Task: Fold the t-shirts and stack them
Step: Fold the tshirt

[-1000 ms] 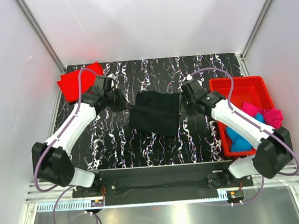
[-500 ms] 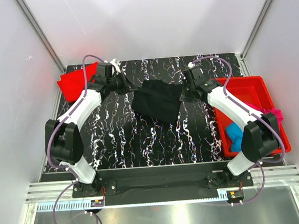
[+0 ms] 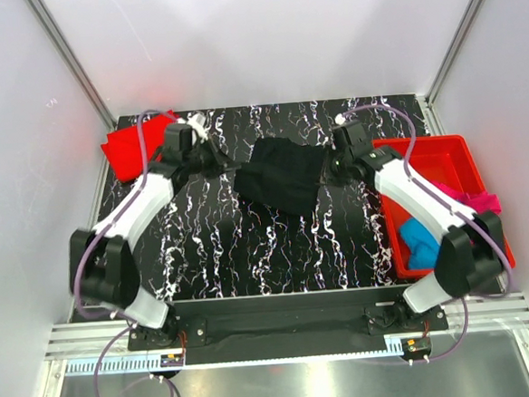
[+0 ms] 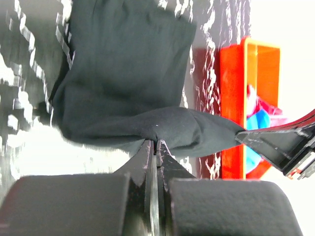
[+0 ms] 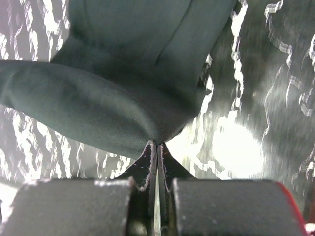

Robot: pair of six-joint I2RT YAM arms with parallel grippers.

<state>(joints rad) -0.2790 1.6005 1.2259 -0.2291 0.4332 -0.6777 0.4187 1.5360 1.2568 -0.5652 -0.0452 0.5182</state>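
Nearest, on the right, inside the red bin (image 3: 424,144): blue t-shirt (image 3: 419,242) and magenta t-shirt (image 3: 483,203), bunched, not yet folded. Farther out, over the marbled table (image 3: 250,254): left gripper (image 3: 214,158) and right gripper (image 3: 332,170), each pinched fully together on an edge of the black t-shirt (image 3: 281,175), one at either side. Seen from the wrists: cloth drawn up into a ridge at the fingertips, the rest of the shirt lying flat beyond. Against a second ago: reaching farther across the table, elbows straighter, the held edge carried away from the bases, the shirt shifted from mid-table into the far half. Possibly the near hem taken over the rest, though hard to tell from above, black on black, whether this is a fold or only a drag. For the task: probably the first fold of this shirt under way, not finished, with release and flattening to come. Farthest, at the far left corner: red t-shirt (image 3: 129,146), lying where it did, seemingly folded, perhaps the base of the stack.
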